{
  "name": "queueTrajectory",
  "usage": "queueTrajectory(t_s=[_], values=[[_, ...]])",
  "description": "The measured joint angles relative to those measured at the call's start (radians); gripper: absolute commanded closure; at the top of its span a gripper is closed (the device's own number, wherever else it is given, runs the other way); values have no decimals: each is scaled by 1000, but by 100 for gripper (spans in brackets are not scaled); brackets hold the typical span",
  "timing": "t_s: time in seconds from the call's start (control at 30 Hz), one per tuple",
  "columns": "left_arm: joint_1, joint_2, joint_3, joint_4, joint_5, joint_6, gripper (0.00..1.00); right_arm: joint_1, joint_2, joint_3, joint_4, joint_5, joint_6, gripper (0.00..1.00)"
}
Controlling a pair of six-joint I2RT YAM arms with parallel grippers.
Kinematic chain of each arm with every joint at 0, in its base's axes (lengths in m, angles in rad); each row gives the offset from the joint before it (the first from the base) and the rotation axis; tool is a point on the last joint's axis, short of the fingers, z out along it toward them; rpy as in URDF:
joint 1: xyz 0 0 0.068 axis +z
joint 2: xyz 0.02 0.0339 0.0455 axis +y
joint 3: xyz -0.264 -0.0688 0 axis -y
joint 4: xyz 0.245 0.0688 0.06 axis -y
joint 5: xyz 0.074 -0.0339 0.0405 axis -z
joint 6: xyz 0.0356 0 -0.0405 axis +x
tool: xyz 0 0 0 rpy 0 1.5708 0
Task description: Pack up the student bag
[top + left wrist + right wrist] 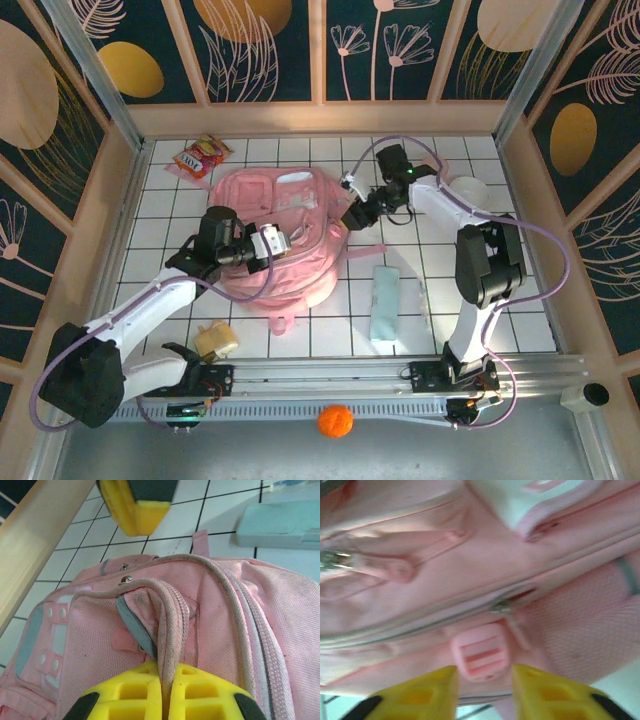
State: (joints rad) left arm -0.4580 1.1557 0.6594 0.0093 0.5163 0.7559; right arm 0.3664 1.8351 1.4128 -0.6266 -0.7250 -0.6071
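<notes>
Mid-table, flat on white tiles: student bag (285, 235). Around it: snack packet (202, 157) just off its far-left corner; pale-blue pencil case (385, 302) near its right side, apart; yellowish sponge (217, 340) by the left arm's base; orange ball (335, 421) off the tiles, at the near rail. Left gripper (162, 675) on the bag's left half, fingers pinched together on a piped zip edge. Right gripper (482, 672) at the bag's right edge, fingers apart, straddling a pink buckle (480, 657); contact unclear.
</notes>
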Motion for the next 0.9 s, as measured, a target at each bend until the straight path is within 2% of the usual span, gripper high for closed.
queueTrajectory(t_s=[0.13,0.43,0.6,0.9], values=[[0,-10,-2,-13,23,12,100,-26,23,7,31,-10,-49,56],[0,-10,-2,-13,31,14,100,15,90,7,48,-64,-156,54],[0,-10,-2,-13,37,14,100,14,130,8,56,-87,-166,57],[0,-10,-2,-14,52,14,100,18,163,41,53,-149,-192,71]])
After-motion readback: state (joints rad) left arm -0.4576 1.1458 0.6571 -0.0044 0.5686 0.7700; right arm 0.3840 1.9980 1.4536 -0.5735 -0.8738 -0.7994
